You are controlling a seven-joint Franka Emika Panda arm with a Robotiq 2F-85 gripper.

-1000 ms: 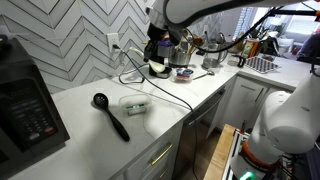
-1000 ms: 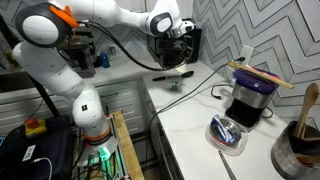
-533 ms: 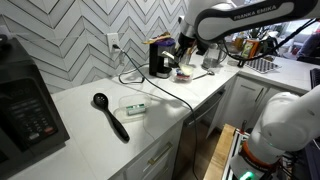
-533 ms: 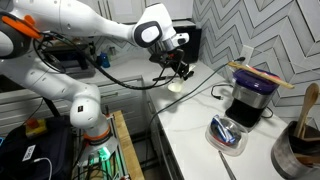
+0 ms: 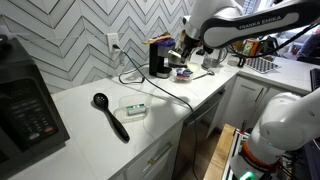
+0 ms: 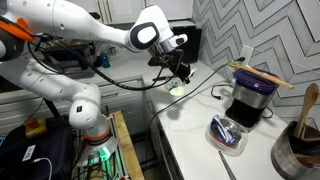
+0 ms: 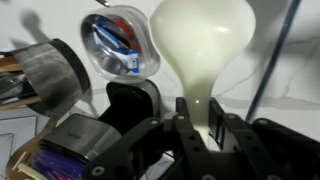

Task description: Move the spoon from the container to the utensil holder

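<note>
The transfer step is judged to be in hand: the spoon (image 7: 200,45) is carried in the air by the gripper (image 7: 200,125), whose fingers are clamped on its thin handle, with the pale bowl filling the upper part of the wrist view. In an exterior view the spoon (image 6: 177,88) is seen hanging bowl-down just under the gripper (image 6: 178,76), above the near end of the counter (image 6: 190,135) and touching nothing. The container (image 5: 133,107) is left on the counter beside the black ladle (image 5: 112,118), well apart from the gripper (image 5: 184,58); a small green-and-white item remains in it. The utensil holder (image 6: 297,148), with wooden handles standing up in it, is seen at the far end of the counter, and the coffee appliance (image 6: 250,100) and the low bowl (image 6: 228,135) lie between it and the spoon. The arm is stretched out from its base over the counter edge, the wrist is bent downward and the gripper is pointed at the surface. The next move is judged to call for the spoon to be carried over the appliance and the bowl at enough height to clear them, brought above the holder's rim, lowered into a gap among the wooden handles, and only then released. A knock against those handles is considered the main risk.
</note>
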